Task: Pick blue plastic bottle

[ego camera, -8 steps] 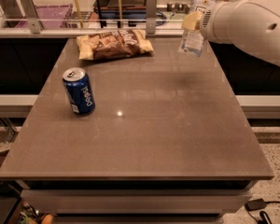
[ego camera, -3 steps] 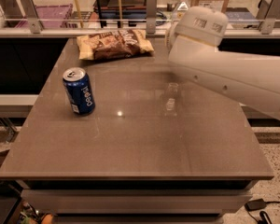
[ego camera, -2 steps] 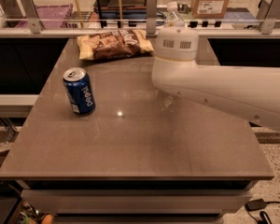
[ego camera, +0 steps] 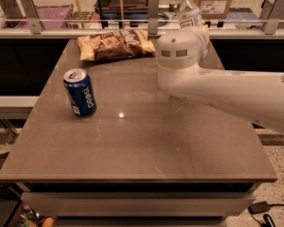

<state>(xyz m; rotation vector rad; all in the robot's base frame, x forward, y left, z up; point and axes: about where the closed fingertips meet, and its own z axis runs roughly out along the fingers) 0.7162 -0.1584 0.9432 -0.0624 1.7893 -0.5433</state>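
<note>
The blue plastic bottle (ego camera: 189, 12), clear with a white cap and a pale label, shows upright at the table's far right, just behind my white wrist. My gripper (ego camera: 199, 30) is around its lower part, which the wrist housing mostly hides. Only a yellowish finger pad (ego camera: 206, 32) shows beside the bottle. The bottle has travelled with the gripper across the frames, so it is held. My forearm (ego camera: 236, 96) reaches in from the right over the table.
A blue Pepsi can (ego camera: 79, 92) stands at the left of the brown table (ego camera: 132, 145). A chip bag (ego camera: 114, 44) lies at the back middle. A glass railing with metal posts (ego camera: 153, 11) runs behind the table.
My arm has swung in from the right, so the wrist now sits over the table's back right. The bottle has stayed with the gripper and shifted a little right since 0.7 s ago.
</note>
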